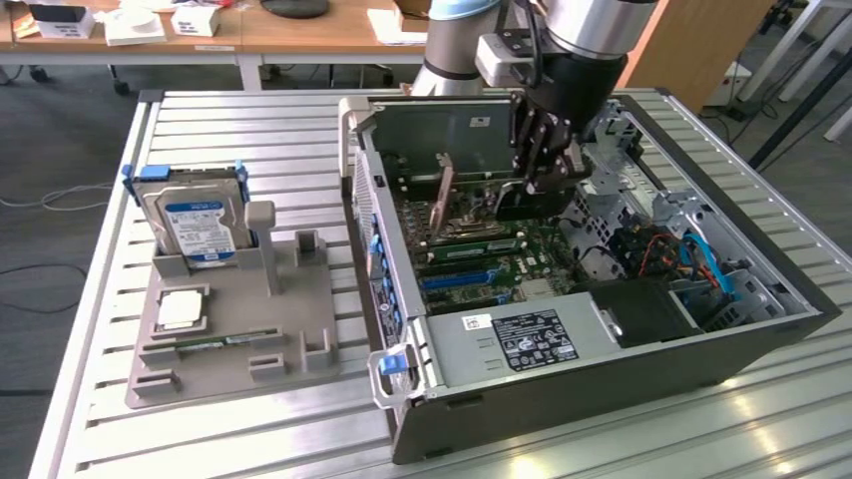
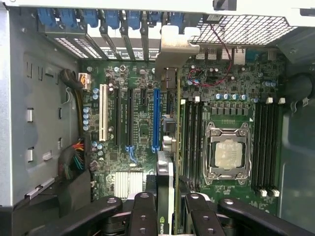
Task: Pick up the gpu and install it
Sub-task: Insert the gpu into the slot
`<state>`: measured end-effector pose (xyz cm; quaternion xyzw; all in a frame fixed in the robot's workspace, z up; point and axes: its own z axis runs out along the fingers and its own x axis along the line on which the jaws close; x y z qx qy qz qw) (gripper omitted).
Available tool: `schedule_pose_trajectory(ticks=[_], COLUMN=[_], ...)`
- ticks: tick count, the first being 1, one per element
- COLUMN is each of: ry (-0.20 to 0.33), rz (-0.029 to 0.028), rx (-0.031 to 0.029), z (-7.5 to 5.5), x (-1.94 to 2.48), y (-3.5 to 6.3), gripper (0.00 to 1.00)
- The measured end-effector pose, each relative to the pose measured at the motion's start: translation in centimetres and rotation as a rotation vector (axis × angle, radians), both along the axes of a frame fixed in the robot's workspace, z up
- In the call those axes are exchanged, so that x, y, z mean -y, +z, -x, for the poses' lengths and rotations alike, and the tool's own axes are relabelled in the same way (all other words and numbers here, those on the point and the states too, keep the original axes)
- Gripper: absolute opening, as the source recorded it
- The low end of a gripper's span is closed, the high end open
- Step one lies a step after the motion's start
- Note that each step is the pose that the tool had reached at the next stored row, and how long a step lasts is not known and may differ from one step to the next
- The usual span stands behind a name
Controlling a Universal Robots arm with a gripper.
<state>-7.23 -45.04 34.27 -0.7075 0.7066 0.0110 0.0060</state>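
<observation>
Gripping claw: the gripper [image 1: 544, 182] [image 2: 170, 201], half closed, pinches the gpu [image 2: 165, 177] between its fingers
The gpu: edge-on inside the open computer case [image 1: 600, 389], over the motherboard [image 2: 140, 123], bracket toward the case's rear wall
Hard drive [image 1: 195, 222]: upright in a grey rack [image 1: 239, 349] by the table [image 1: 266, 130] edge, exterior view's left

On your bench [image 1: 213, 130] the open computer case [image 1: 600, 399] sits to the exterior view's right and the parts holder [image 1: 226, 339] just beside it to the left, with the hard drive [image 1: 196, 225] upright at the holder's far end. Inside the case, your hand [image 1: 546, 175] hangs over the motherboard [image 2: 142, 123], clamping the gpu [image 2: 165, 187] edge-on. The gpu stands between a long expansion slot [image 2: 156, 118] and the memory slots [image 2: 192, 132], with the processor socket [image 2: 226, 152] beyond those.
</observation>
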Motion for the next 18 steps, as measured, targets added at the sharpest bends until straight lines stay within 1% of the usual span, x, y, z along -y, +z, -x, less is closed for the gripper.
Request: schedule_pose_trajectory(ticks=[3, 5, 8, 9, 18], ry=[0.000, 0.000, 0.000, 0.000, 0.000], rz=[0.0000, 0.0000, 0.0000, 0.0001, 0.0001], rx=[0.0001, 0.0001, 0.0005, 0.0008, 0.0014], z=[0.3, 0.4, 0.5, 0.6, 1.3], x=[0.00, 0.00, 0.00, 0.00, 0.00], y=[-0.02, -0.23, -0.77, -1.48, -1.52], gripper=[0.27, 0.27, 0.27, 0.27, 0.27])
